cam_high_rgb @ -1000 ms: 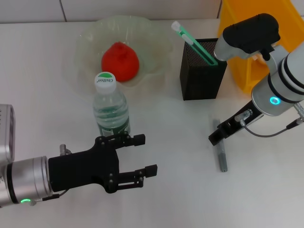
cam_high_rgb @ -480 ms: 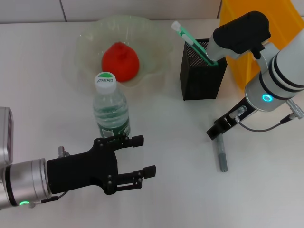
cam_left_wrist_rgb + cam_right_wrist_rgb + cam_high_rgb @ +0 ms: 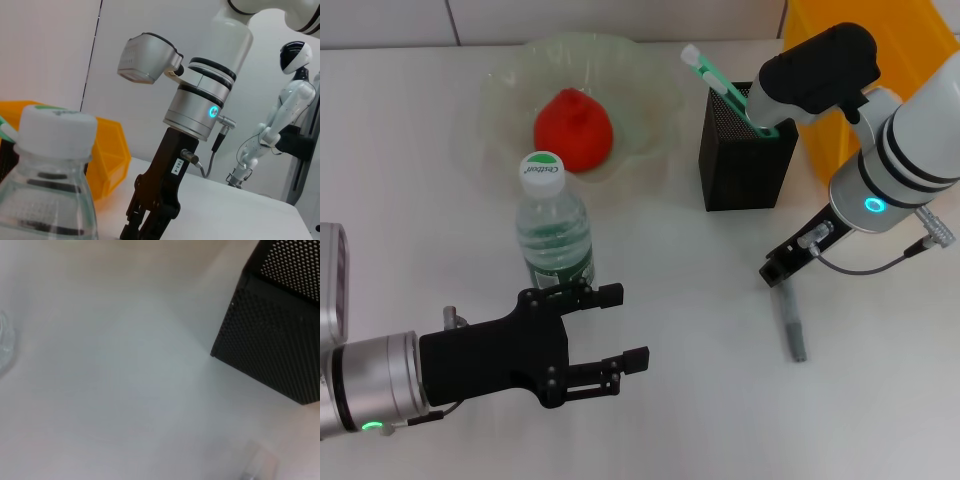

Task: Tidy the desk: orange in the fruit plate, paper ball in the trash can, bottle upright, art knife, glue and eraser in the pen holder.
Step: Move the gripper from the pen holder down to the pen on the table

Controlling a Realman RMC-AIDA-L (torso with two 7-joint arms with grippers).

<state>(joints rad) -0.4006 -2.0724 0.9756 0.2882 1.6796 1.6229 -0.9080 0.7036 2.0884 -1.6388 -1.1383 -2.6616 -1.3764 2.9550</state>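
The right gripper (image 3: pixel 778 276), black and narrow, sits at the upper end of the slim grey glue stick (image 3: pixel 793 328) lying flat on the plain white desk (image 3: pixel 700 400); whether it grips cannot be told. Just behind it stands the square black mesh pen holder (image 3: pixel 738 160), holding the mint-green art knife (image 3: pixel 720 84). The left gripper (image 3: pixel 613 327) gapes wide just in front of the upright clear plastic bottle (image 3: pixel 552 228).

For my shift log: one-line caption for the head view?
Right gripper at the glue on the desk; bottle upright, orange in the fruit plate.
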